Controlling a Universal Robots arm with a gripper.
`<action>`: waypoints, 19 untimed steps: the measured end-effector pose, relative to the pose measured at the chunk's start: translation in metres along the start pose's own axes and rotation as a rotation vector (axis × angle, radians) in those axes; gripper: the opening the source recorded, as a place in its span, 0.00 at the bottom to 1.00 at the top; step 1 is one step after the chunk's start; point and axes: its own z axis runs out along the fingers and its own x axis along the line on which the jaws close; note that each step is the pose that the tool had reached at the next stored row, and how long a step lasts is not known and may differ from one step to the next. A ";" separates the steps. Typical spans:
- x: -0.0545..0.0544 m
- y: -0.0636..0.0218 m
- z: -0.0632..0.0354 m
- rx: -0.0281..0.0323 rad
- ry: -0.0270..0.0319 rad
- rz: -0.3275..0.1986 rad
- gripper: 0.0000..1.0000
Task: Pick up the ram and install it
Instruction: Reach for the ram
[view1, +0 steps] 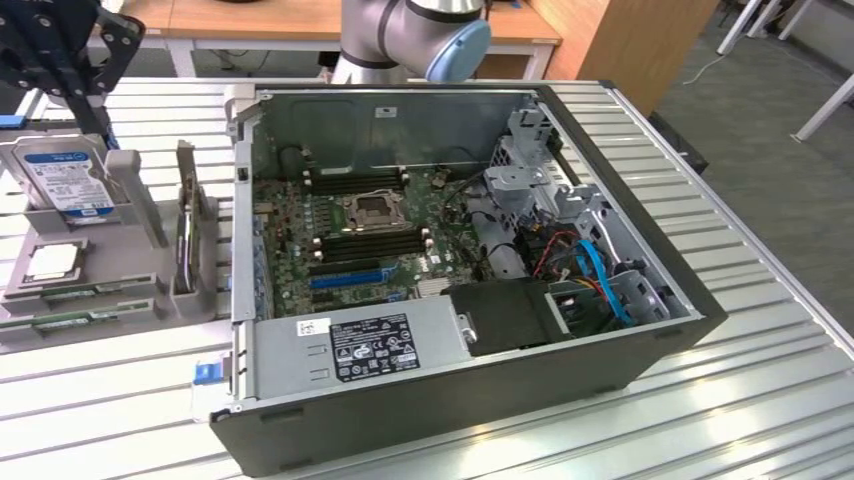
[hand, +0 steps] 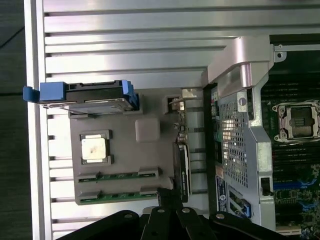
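The jaws of the gripper are shut together with nothing between them. In the exterior view the gripper hangs at the far left, above a grey holder that sits on a slatted metal table.

The holder keeps several parts. At its far end a hard drive with a blue and white label stands upright. Nearer, a square processor chip lies flat in a recess. The ram is at the holder's near edge: two thin green sticks, each lying in its own narrow slot, one just beside the other. On the exterior view's right of the holder, a larger expansion card stands on edge.

Just beside the holder, further to the exterior view's right, an open computer case lies on its side. Inside it a green motherboard carries an empty processor socket, black memory slots on both sides of the socket, and a blue slot. A grey power supply fills the near left corner of the case, and blue cables loop at its right.

In the wrist view the gripper is seen over the holder, with the ram close by, alongside the chip and the hard drive.
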 end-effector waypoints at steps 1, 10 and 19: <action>0.002 -0.0002 -0.0001 0.0000 0.0000 0.000 0.10; 0.020 -0.0015 -0.0004 0.0000 0.0000 0.000 0.10; 0.037 -0.0028 -0.0006 0.0000 0.0000 0.000 0.10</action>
